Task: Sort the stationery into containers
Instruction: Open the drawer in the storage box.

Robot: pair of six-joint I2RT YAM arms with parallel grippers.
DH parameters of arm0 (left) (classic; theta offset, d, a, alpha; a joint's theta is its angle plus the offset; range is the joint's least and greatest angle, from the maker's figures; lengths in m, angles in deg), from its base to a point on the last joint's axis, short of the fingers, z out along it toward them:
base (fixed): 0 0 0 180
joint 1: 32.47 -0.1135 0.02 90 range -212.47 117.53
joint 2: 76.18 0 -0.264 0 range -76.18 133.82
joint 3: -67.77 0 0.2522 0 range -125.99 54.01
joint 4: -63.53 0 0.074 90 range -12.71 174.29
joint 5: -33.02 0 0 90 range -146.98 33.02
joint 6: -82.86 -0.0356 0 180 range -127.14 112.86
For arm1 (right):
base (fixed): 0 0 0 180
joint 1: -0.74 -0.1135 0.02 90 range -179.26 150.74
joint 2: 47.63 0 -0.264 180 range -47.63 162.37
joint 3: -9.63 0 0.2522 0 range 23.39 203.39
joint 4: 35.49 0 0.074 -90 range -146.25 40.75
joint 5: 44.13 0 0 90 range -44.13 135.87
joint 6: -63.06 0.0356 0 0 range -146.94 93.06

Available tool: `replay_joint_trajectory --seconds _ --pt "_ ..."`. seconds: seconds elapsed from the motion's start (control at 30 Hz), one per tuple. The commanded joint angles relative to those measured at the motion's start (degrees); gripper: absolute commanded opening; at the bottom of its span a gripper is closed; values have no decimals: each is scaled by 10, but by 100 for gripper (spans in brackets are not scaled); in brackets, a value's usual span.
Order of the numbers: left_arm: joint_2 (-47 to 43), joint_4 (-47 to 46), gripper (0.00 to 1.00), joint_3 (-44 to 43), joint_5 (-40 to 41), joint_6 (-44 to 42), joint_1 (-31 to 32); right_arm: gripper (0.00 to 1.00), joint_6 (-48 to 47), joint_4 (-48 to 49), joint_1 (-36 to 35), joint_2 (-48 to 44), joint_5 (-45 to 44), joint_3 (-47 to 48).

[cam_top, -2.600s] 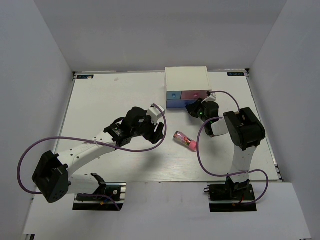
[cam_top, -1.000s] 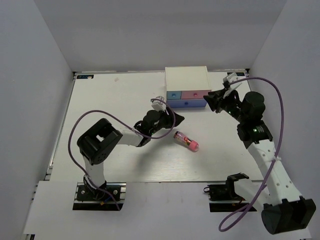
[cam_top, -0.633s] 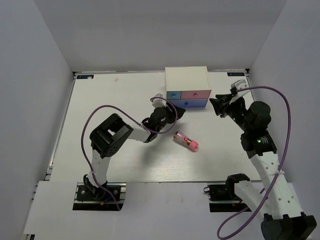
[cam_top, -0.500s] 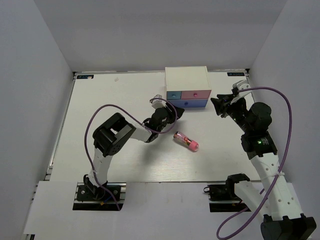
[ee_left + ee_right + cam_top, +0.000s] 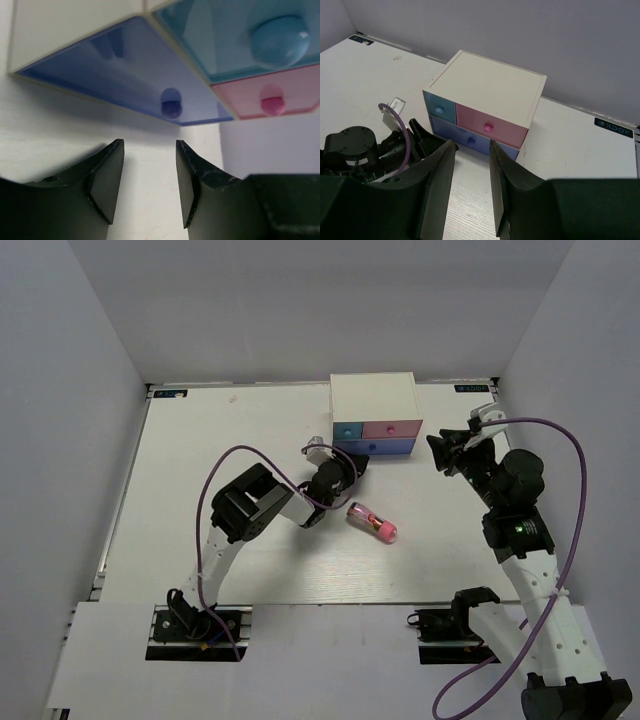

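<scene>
The white cabinet [image 5: 373, 398] stands at the back of the table with its light blue [image 5: 347, 429], pink [image 5: 392, 427] and violet-blue [image 5: 372, 446] drawers all shut. My left gripper [image 5: 358, 465] is open and empty, low on the table, just in front of the violet-blue drawer [image 5: 125, 75] and its knob [image 5: 171, 102]. My right gripper [image 5: 438, 452] is open and empty, raised to the right of the cabinet [image 5: 485, 85]. A pink-and-clear tube [image 5: 371, 522] lies on the table in front of the cabinet. No markers or roll are in view.
The white table [image 5: 230, 450] is walled by grey panels on three sides. The left arm's purple cable [image 5: 215, 495] loops over the table. In the right wrist view the left gripper [image 5: 420, 135] sits left of the drawers.
My left gripper has moved forward and right, close to the violet-blue drawer. My right gripper has left the drawer fronts, risen and drawn back to the right. The tube has not moved.
</scene>
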Motion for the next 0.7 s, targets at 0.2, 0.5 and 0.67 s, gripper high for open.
replay_joint_trajectory --seconds 0.2,0.5,0.67 --pt "39 -78 54 -62 75 11 22 40 7 43 2 -19 -28 -7" --pt "58 -63 53 -87 115 11 32 40 7 46 2 -30 -40 -11" --pt "64 -69 52 -87 126 23 32 40 9 50 3 -31 -45 -14"
